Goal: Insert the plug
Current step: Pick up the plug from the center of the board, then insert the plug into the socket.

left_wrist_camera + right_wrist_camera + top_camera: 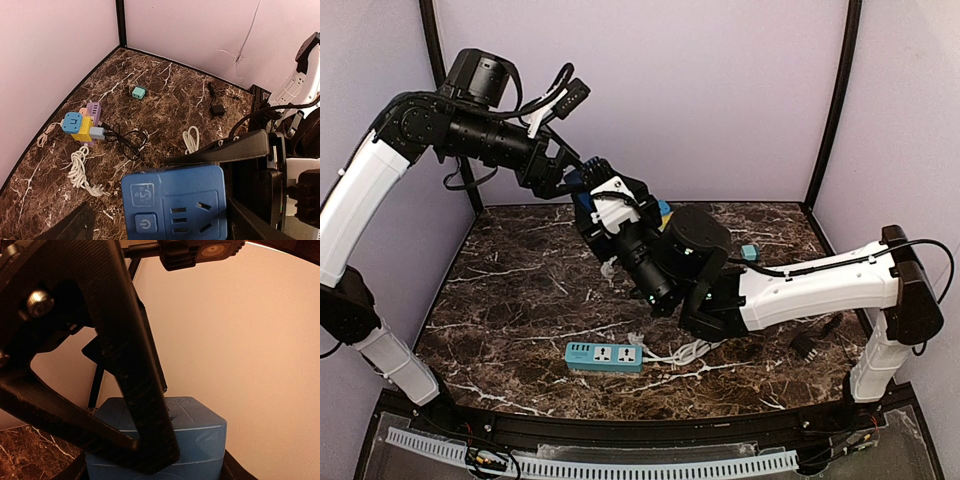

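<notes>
Raised above the marble table, the blue cube adapter is clamped between the fingers of the right gripper. We see the left gripper straddling the same cube, its jaws spread and not pinching it. The teal power strip lies flat near the table's front edge.
</notes>
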